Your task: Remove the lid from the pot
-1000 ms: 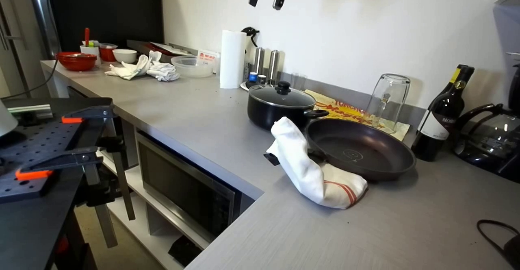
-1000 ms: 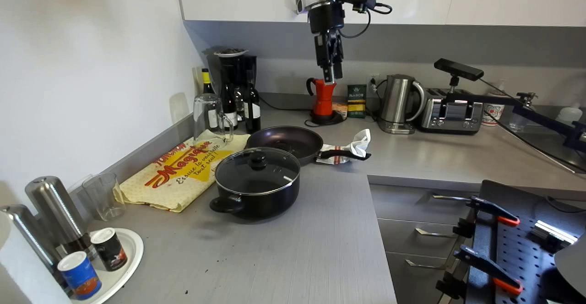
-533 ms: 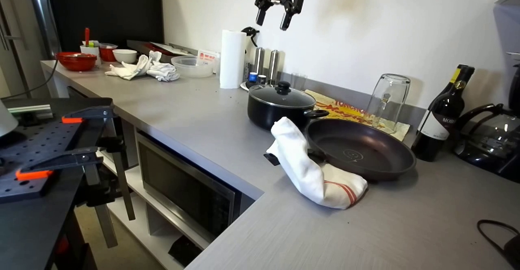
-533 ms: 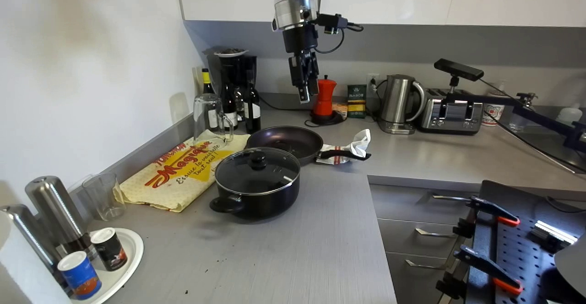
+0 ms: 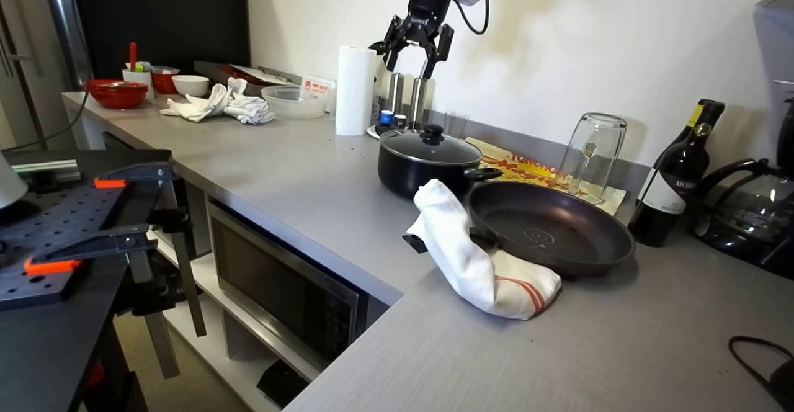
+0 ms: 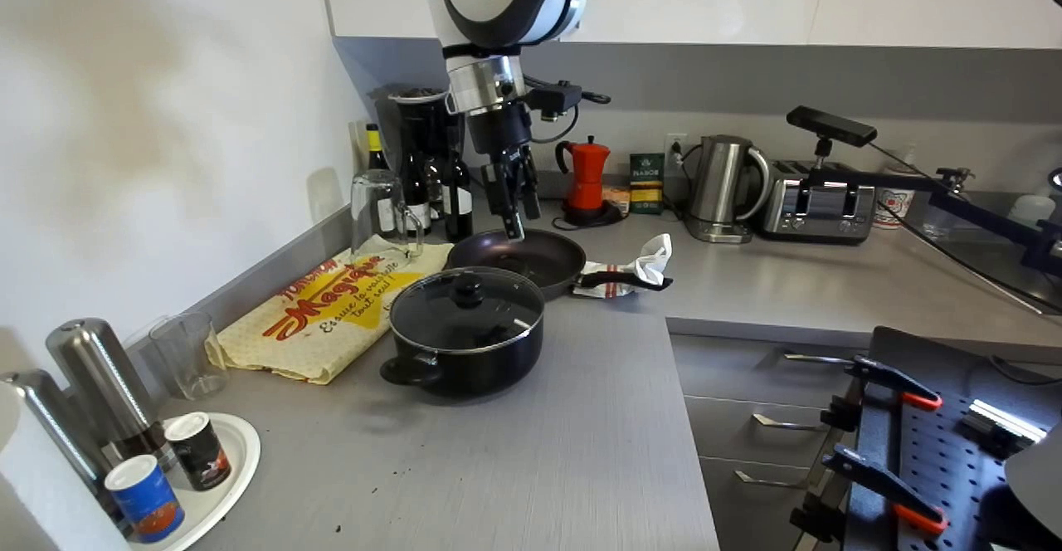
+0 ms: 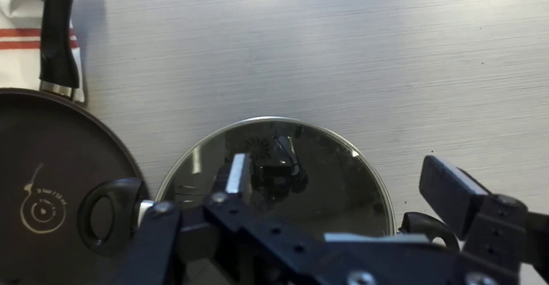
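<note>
The pot (image 5: 406, 173) is short, round and black, with a side handle; it stands on the counter in both exterior views (image 6: 473, 377). The lid (image 6: 431, 319), glass with a silver rim and black knob (image 6: 466, 290), lies flat on the pot; it also shows in an exterior view (image 5: 406, 145). My gripper (image 5: 408, 68) is open and empty, in the air above the lid and not touching it. It also shows above the pot in an exterior view (image 6: 521, 226). In the wrist view my spread fingers (image 7: 339, 177) are over the lid (image 7: 334, 165); the knob is hidden behind the gripper there.
The black frying pan (image 5: 558, 238) stands close beside the pot, its handle partly under a white towel (image 5: 462, 257). A yellow cloth (image 6: 332, 310) with an upturned glass mug (image 6: 373, 211) lies along the wall. A paper towel roll (image 5: 355, 89) and metal mills (image 6: 104, 381) stand beyond the pot.
My gripper has come down from high up and moved toward the pot, leftward in an exterior view. Its fingers have stayed open. The pot, lid and pan have not moved.
</note>
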Robot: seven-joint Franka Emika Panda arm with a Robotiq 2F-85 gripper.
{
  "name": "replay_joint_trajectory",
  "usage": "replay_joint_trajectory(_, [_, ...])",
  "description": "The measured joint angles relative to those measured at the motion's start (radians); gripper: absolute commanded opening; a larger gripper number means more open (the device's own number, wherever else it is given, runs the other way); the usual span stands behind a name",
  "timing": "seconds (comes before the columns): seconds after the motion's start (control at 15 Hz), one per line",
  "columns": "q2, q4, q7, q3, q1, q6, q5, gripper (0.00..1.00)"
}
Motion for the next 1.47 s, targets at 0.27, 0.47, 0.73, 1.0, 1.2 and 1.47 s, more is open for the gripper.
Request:
replay_joint_trajectory(0.27, [0.097,0.082,0.0,0.0,0.023,-0.001,-0.019,1.0])
replay_joint_trajectory(0.47, [0.167,0.157,0.0,0.0,0.027,0.001,-0.024,1.0])
replay_joint_trajectory(0.73, [0.248,0.263,0.0,-0.004,0.024,0.002,-0.025,1.0])
replay_joint_trajectory(1.0, [0.315,0.349,-0.001,-0.009,0.017,-0.002,-0.025,1.0])
replay_joint_trajectory(1.2, [0.365,0.405,-0.002,-0.01,0.015,-0.009,-0.025,1.0])
replay_joint_trajectory(1.47, [0.428,0.474,-0.004,-0.009,0.018,-0.029,-0.025,1.0])
